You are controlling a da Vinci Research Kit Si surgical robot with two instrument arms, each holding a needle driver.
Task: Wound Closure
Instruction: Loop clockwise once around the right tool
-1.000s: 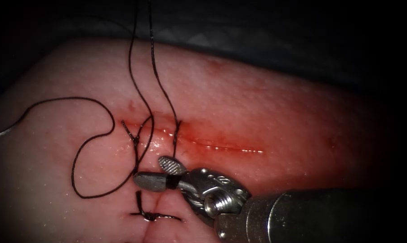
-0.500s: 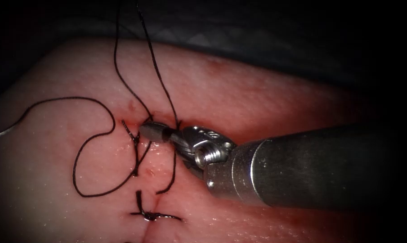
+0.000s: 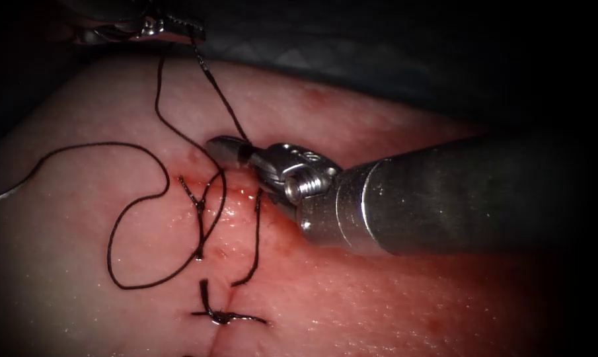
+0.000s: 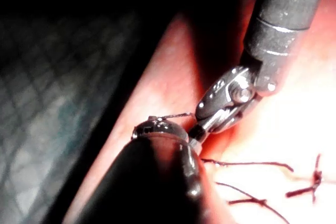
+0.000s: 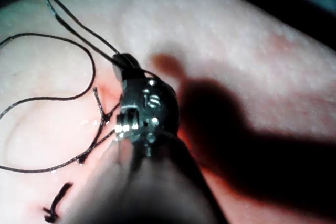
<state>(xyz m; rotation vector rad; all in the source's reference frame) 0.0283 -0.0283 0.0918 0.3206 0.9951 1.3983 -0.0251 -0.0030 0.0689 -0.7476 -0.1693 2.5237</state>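
My right tool (image 3: 223,147) reaches in from the right over the cut (image 3: 246,193) in the tissue (image 3: 391,152), jaws shut. A dark strand of thread (image 3: 223,99) runs down against those jaws; whether it is pinched I cannot tell. At the top left my left tool (image 3: 180,30) is shut on the thread, and two strands hang from it. A short free tail (image 3: 249,254) lies below the cut. The needle (image 3: 1,192) rests on the tissue at the far left, held by neither tool. The right tool (image 5: 122,64) meets both strands (image 5: 79,24). The left tool (image 4: 157,125) sits apart from the right tool (image 4: 223,100).
A wide loop of thread (image 3: 123,218) lies on the tissue left of the cut. A tied stitch with cut ends (image 3: 221,317) sits near the front edge, another knot (image 3: 196,201) at the cut's left end. Red fluid (image 3: 246,218) wets the cut. Dark cloth (image 3: 378,53) lies behind.
The right tool's jaws went from open to shut, and it moved from in front of the cut up across it. The left tool came into view and the two strands shifted left.
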